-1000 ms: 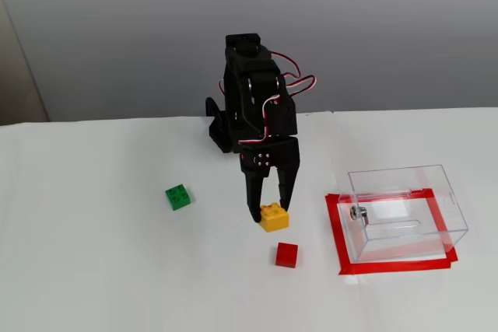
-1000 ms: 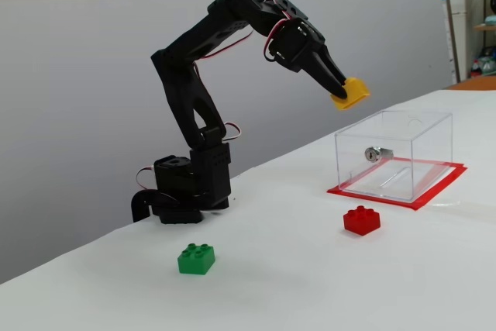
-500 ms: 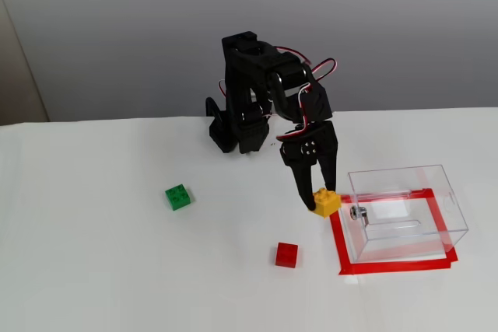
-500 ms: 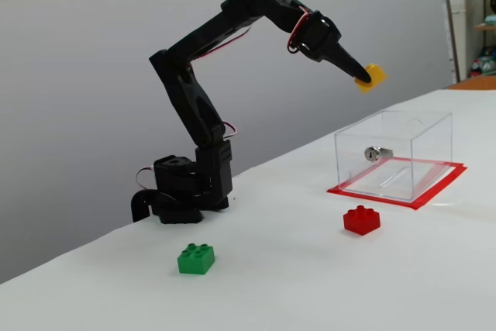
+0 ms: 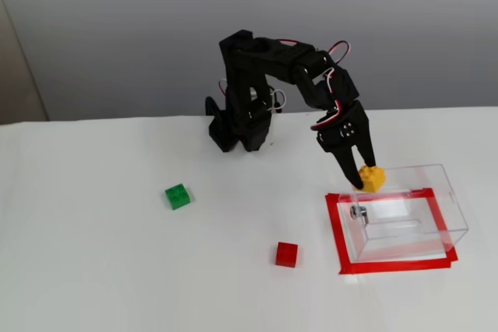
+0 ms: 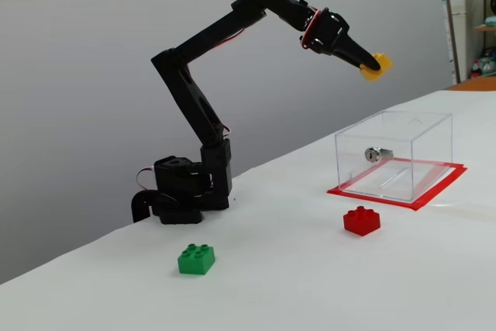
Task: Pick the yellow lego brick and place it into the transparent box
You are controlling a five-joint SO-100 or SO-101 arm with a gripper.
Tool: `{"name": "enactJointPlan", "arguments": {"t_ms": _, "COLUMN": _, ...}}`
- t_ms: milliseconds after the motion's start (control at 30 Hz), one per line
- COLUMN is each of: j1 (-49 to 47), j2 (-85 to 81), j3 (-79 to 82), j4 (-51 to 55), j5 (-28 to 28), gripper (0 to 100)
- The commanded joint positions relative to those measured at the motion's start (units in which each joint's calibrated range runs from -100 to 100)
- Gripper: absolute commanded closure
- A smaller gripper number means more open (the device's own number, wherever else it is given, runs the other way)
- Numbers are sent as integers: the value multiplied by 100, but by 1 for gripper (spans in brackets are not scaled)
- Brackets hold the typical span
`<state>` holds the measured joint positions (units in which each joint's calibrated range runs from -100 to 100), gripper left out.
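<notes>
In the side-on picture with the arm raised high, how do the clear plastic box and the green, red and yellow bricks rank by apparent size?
1. Clear plastic box, by far.
2. Green brick and red brick look alike; no ranking.
3. Yellow brick in the gripper looks smallest, but it is partly covered and farther off.

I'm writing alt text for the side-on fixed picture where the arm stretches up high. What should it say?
A black robot arm holds a yellow lego brick in its pincer, raised in the air above a transparent box that sits on a red-taped patch of the white table. A red brick and a green brick lie on the table nearer the camera.
</notes>
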<state>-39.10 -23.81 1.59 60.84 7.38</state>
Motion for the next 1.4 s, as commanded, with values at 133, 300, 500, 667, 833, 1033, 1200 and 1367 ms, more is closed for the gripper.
{"name": "enactJointPlan", "arguments": {"t_ms": 133, "j1": -759, "j2": 306, "j3": -123, "j4": -601, "j5": -137, "gripper": 88}}
{"name": "enactJointPlan", "arguments": {"t_ms": 300, "j1": -1084, "j2": 594, "j3": -168, "j4": -653, "j5": -205, "gripper": 88}}
{"name": "enactJointPlan", "arguments": {"t_ms": 500, "j1": -1424, "j2": 891, "j3": -177, "j4": -888, "j5": -205, "gripper": 88}}
{"name": "enactJointPlan", "arguments": {"t_ms": 667, "j1": -1476, "j2": 1078, "j3": -195, "j4": -932, "j5": -278, "gripper": 87}}
{"name": "enactJointPlan", "arguments": {"t_ms": 833, "j1": -1602, "j2": 1137, "j3": -123, "j4": -1236, "j5": -320, "gripper": 87}}
{"name": "enactJointPlan", "arguments": {"t_ms": 1033, "j1": -1587, "j2": 1137, "j3": -114, "j4": -1236, "j5": -320, "gripper": 87}}
{"name": "enactJointPlan", "arguments": {"t_ms": 1200, "j1": -1587, "j2": 1146, "j3": -105, "j4": -1219, "j5": -320, "gripper": 87}}
{"name": "enactJointPlan", "arguments": {"t_ms": 1367, "j1": -1587, "j2": 1129, "j3": 94, "j4": -1236, "j5": -325, "gripper": 87}}
